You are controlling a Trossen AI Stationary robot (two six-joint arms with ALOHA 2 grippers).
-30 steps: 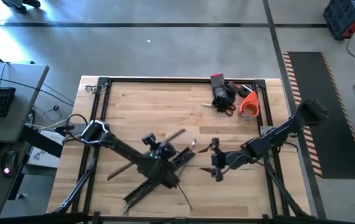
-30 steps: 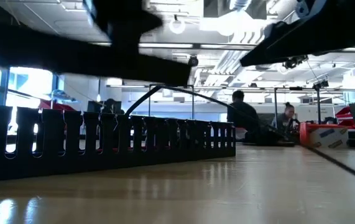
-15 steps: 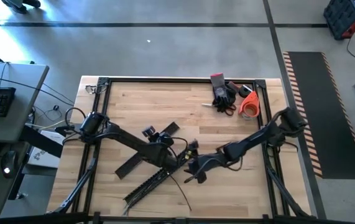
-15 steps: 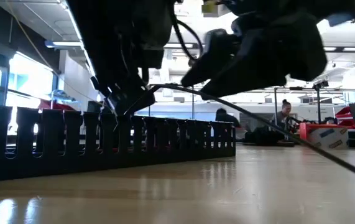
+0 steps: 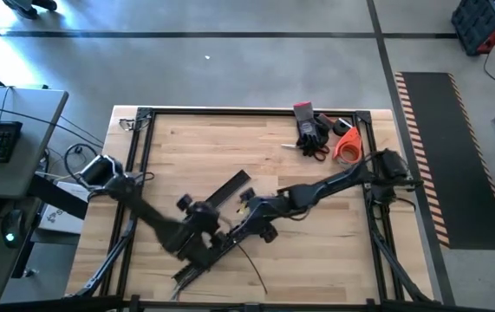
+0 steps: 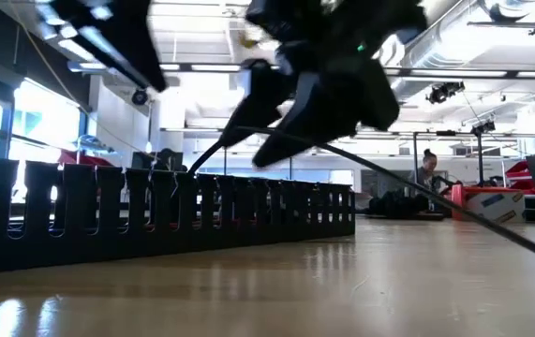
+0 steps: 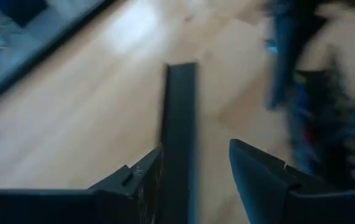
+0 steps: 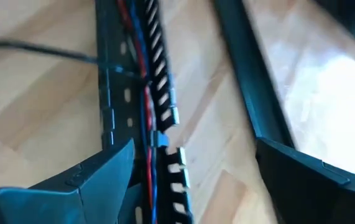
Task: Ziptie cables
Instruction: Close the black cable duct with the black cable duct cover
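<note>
I have the right gripper (image 8: 193, 180) poised wide open and empty over the slotted duct (image 8: 133, 93), where the red and blue cables (image 8: 145, 81) lie in its channel near the table's (image 5: 316, 251) front middle. My left gripper (image 7: 193, 186) hovers just beside, fingers parted, nothing between them, above a flat black cover strip (image 7: 178, 124). I judge I should descend slowly, straddling the wires, keeping both arms from colliding.

The cables (image 8: 145, 93) were cut off by the right wrist view's edges. The left end effector (image 5: 197, 227) was blurred from above, its fingertips hidden.
</note>
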